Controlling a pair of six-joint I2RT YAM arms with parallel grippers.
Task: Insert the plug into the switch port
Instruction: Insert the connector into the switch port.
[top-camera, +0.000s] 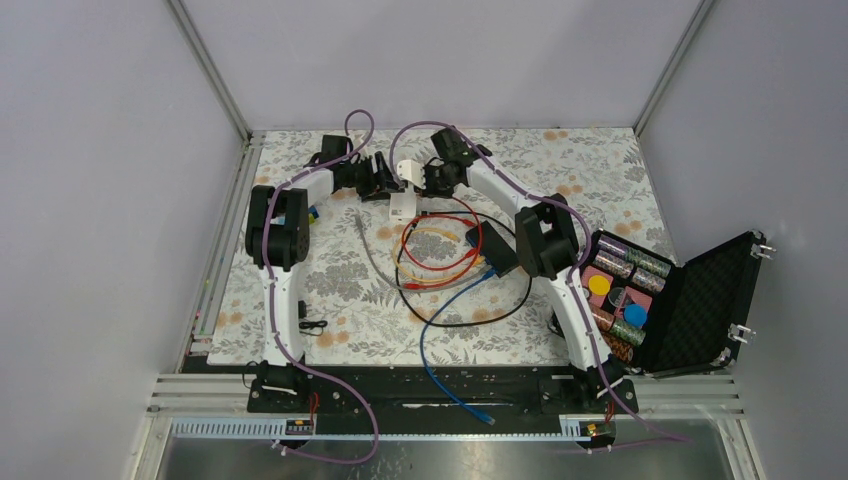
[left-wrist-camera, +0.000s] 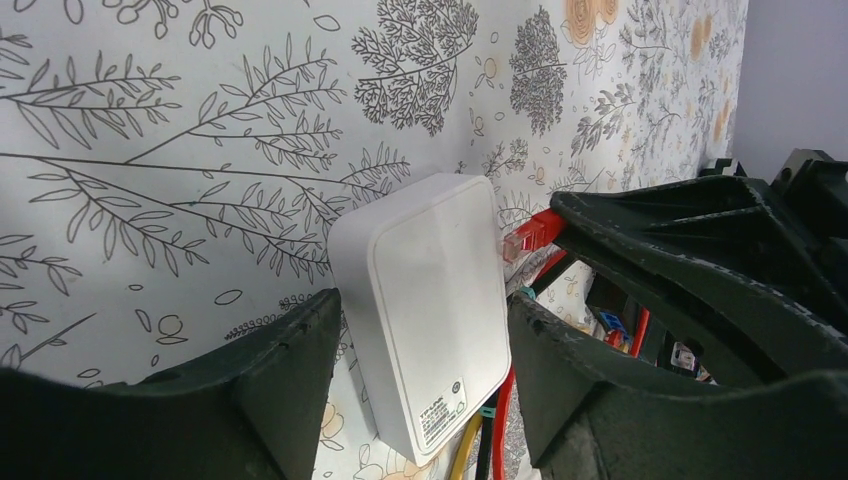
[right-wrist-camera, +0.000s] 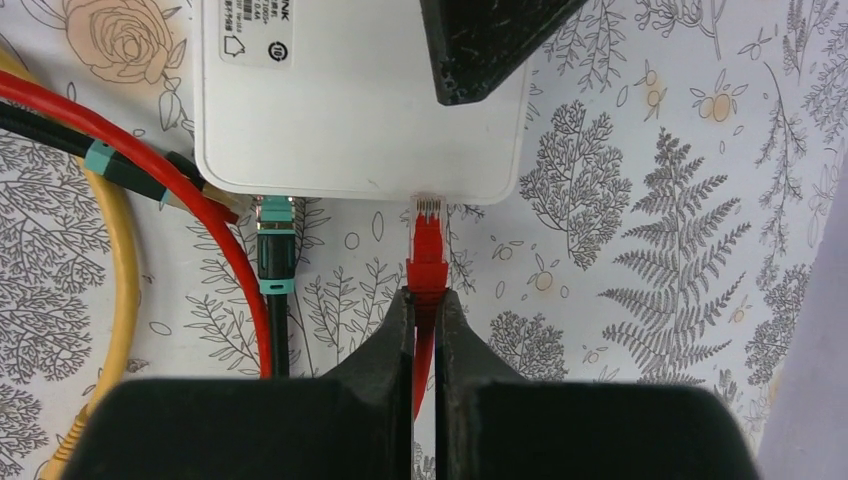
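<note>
Your right gripper is pinched shut on the red plug, its tip touching the white switch that your left gripper straddles, grip unclear, while the plug's clear end still shows outside the switch, so I judge insertion not done.

a floral-print cover spreads under everything. at the right edge of the frame an open black case holds glittery rolls and coloured discs. a blue cable trails toward bottom centre, and a grey cable lies left of centre.
</note>
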